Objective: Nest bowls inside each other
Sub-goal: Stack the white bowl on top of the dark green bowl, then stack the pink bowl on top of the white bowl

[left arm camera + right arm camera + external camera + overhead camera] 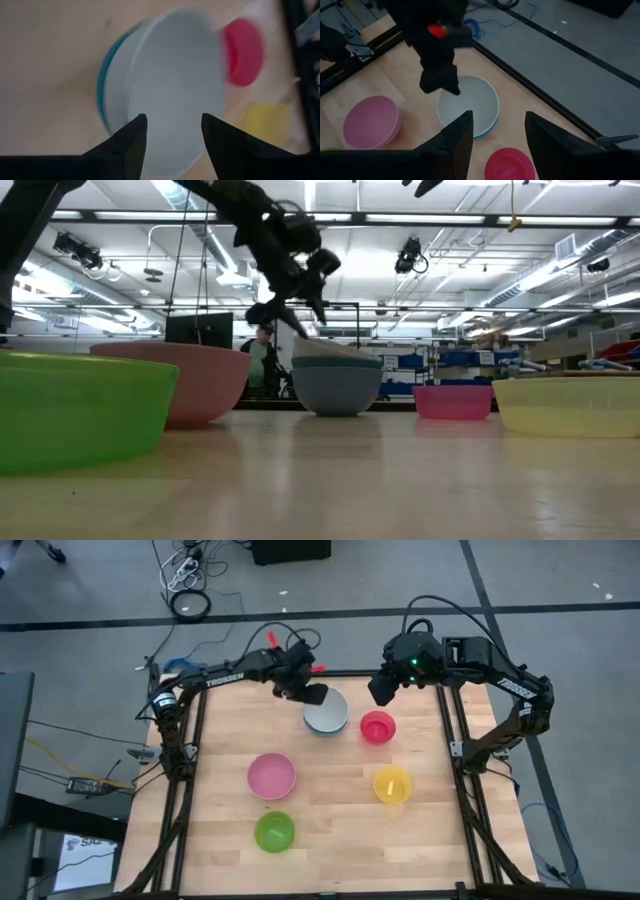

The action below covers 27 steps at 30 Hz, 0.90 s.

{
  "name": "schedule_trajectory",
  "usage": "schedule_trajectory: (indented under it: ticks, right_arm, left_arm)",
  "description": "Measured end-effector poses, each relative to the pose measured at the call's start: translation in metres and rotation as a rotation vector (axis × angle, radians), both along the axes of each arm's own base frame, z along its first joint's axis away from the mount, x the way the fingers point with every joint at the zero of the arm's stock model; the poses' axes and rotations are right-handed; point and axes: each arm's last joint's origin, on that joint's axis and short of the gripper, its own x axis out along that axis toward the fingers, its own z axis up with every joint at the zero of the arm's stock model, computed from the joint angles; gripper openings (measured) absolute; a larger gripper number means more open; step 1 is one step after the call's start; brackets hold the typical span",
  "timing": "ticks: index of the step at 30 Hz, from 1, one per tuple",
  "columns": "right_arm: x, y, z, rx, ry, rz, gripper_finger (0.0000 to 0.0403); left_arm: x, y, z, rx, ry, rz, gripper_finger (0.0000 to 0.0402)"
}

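Observation:
A white bowl (326, 712) sits nested in a teal bowl (102, 85) at the table's far middle; the low view shows the stack (337, 385) resting on its base. My left gripper (172, 120) hovers open just above the stack's far-left rim (310, 692) and touches nothing. My right gripper (383, 692) hangs open, raised above the far edge, right of the stack (497, 117). Loose on the wood stand a red bowl (377, 727), a yellow bowl (392, 784), a pink bowl (271, 776) and a lime green bowl (274, 831).
Black frame rails (455, 730) run along the table's left, right and far edges. Cables (190, 605) lie on the floor beyond the far edge. Bare wood (340, 840) shows at the near middle, between the green and yellow bowls.

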Motion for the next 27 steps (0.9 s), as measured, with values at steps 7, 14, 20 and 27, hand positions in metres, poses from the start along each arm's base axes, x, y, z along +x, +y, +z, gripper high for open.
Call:
schedule_trajectory:
  ticks: [7,14,20,27]
  right_arm:
    - [0.0,0.0,0.0,0.001,0.0,0.0,0.0167]
    - [-0.001,0.0,-0.001,0.005,0.02,-0.002,0.0167]
    - [-0.017,0.001,-0.012,0.035,0.177,-0.115,0.0167]
    - [-0.03,0.004,-0.009,0.088,0.146,-0.169,0.0167]
  left_arm:
    - [-0.005,0.004,-0.015,-0.16,-0.066,-0.024,0.0198]
    - [-0.008,0.008,0.033,-0.122,-0.153,-0.107,0.0198]
    - [-0.063,0.0,0.072,0.022,0.124,-0.14,0.0198]
    - [-0.114,-0.052,0.096,0.118,0.18,-0.405,0.0198]
